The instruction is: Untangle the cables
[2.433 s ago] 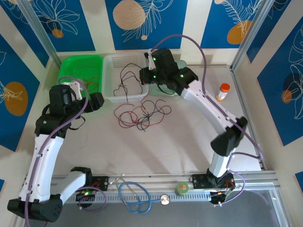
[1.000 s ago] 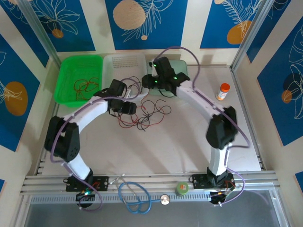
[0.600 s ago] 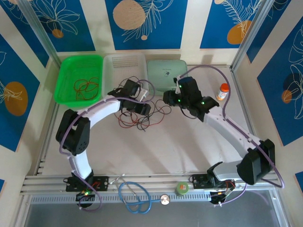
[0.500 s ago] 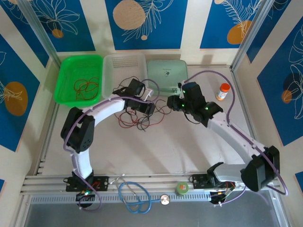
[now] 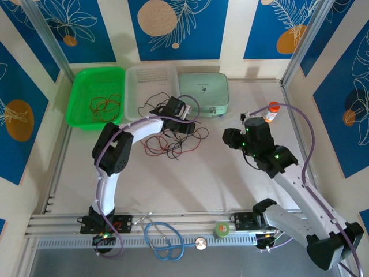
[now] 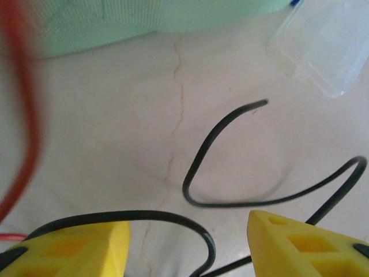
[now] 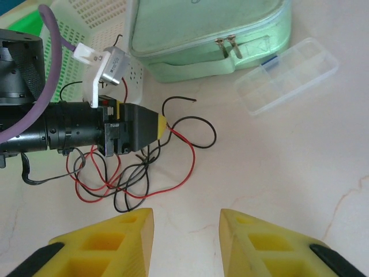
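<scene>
Now my left gripper [image 6: 187,242] hangs half open, empty, astride the cables [image 7: 124,184] so closing catches a black one.

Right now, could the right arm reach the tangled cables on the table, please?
Probably yes: the open right gripper faces the cables across bare table. The left gripper sits over their far side, so only the near loops look free.

Red cable [image 6: 29,115], left of the left gripper [image 6: 187,245]: blurred, cut off at frame edge. Black cable [image 6: 144,214], between the fingers [image 6: 81,248]: lost below frame. Tangled cables [image 7: 132,182], ahead of the right gripper [image 7: 187,231]: partly covered by the left gripper.
</scene>
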Controlling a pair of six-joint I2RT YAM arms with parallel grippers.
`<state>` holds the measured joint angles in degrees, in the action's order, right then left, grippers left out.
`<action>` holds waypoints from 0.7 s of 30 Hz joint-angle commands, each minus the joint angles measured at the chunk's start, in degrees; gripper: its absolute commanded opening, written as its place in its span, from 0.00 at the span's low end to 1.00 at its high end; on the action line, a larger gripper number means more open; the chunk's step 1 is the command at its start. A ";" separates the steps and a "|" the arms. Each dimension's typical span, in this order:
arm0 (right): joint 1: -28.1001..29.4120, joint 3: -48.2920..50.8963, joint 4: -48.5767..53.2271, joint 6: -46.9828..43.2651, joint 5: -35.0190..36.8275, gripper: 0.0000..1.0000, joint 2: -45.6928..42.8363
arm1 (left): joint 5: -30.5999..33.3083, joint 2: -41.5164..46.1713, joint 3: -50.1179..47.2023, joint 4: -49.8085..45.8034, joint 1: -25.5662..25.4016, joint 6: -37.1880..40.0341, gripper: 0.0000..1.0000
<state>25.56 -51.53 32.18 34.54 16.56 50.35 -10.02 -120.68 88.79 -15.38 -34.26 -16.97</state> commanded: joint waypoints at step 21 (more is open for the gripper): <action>-1.30 -0.59 6.74 1.66 -0.11 0.35 -7.91 | 1.41 -1.87 0.37 3.16 -1.20 -3.40 0.38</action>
<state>24.60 -51.24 37.52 35.42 16.51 43.75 -9.76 -121.36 88.77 -11.20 -34.81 -20.38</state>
